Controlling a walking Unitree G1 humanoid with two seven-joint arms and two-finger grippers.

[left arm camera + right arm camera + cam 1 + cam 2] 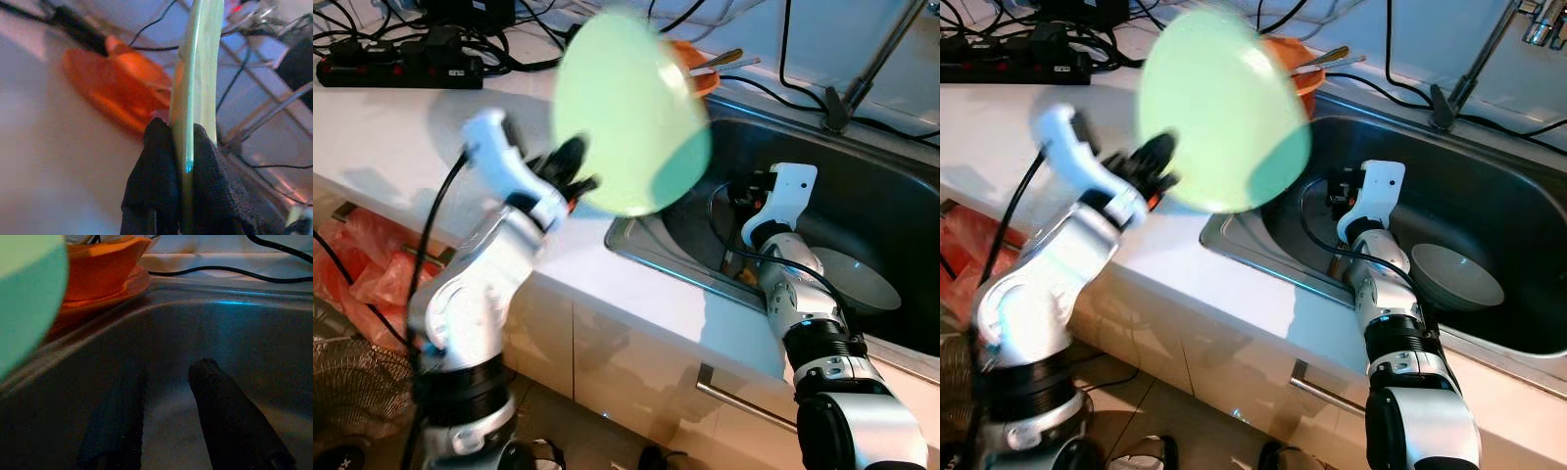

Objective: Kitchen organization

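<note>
A pale green plate (631, 110) hangs tilted in the air above the counter edge and the sink's near left corner, blurred. My left gripper (576, 178) is shut on its lower rim; the wrist view has both black fingers (156, 166) pinching the thin green edge (195, 88). An orange bowl (693, 67) holding utensils stands on the counter behind the plate. My right gripper (166, 382) reaches down inside the steel sink (862, 186), open, nothing between its fingers. A grey bowl (857, 279) lies in the sink to the right of that arm.
A black power strip (396, 70) and tangled cables lie on the white counter (382, 137) at the back left. The faucet base (837, 113) rises behind the sink. Red plastic bags (362, 259) hang from a cabinet handle and a fan grille (352, 392) sits on the floor to the left.
</note>
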